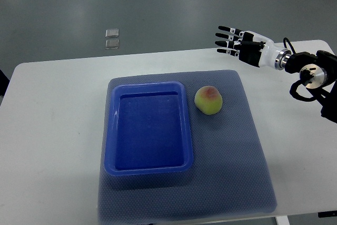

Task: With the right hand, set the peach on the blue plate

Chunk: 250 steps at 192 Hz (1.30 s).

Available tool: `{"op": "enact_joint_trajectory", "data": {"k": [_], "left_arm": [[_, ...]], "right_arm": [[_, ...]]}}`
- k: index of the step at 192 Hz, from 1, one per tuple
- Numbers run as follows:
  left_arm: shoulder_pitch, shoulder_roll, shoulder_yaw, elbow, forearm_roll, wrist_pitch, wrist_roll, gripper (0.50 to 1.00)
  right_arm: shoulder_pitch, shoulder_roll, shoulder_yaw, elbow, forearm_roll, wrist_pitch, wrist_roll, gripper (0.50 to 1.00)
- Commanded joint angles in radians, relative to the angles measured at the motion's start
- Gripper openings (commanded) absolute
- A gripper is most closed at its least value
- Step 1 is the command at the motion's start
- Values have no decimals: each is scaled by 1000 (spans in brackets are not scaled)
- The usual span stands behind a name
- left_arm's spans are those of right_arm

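A: Setting is looking like a robotics lab or test bay.
B: Evidence? A plain white table (52, 109) is standing on a bare grey floor (158, 3), a grey mat (242, 146) is lying on the table, and a robot arm (310, 72) is reaching in from the right edge.

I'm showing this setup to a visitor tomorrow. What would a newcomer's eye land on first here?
Probably the bright blue plate, a deep rectangular tray lying empty on the grey mat in the middle of the white table. Next, the peach on the mat just right of it. Then the right hand, fingers spread, hovering above the table's far right edge.
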Motion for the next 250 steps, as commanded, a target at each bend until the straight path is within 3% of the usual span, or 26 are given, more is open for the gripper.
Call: {"op": "enact_joint_trajectory", "data": {"k": [1, 10, 73, 74, 88, 140, 250], "left_arm": [[0, 0, 0, 1, 2, 0, 0, 1000], [0, 0, 0, 0, 2, 0, 0, 1000], [0, 0, 0, -2, 0, 0, 0, 1000], [0, 0, 0, 0, 0, 0, 0, 1000], [0, 0, 0, -2, 0, 0, 0, 1000], [0, 0, 2, -5, 2, 0, 0, 1000], [2, 0, 0, -5, 2, 0, 0, 1000]], "right_arm": [[35, -14, -4, 2, -155, 33, 0, 930], [56, -29, -3, 2, -245, 61, 1, 930], [147, -65, -6, 15, -594, 61, 15, 930], [162, -65, -6, 28, -705, 61, 38, 930], [173, -66, -6, 71, -838, 61, 66, 928], [171, -80, -14, 266, -1103, 61, 70, 930], [156, -71, -98, 291, -1241, 61, 81, 930]]}}
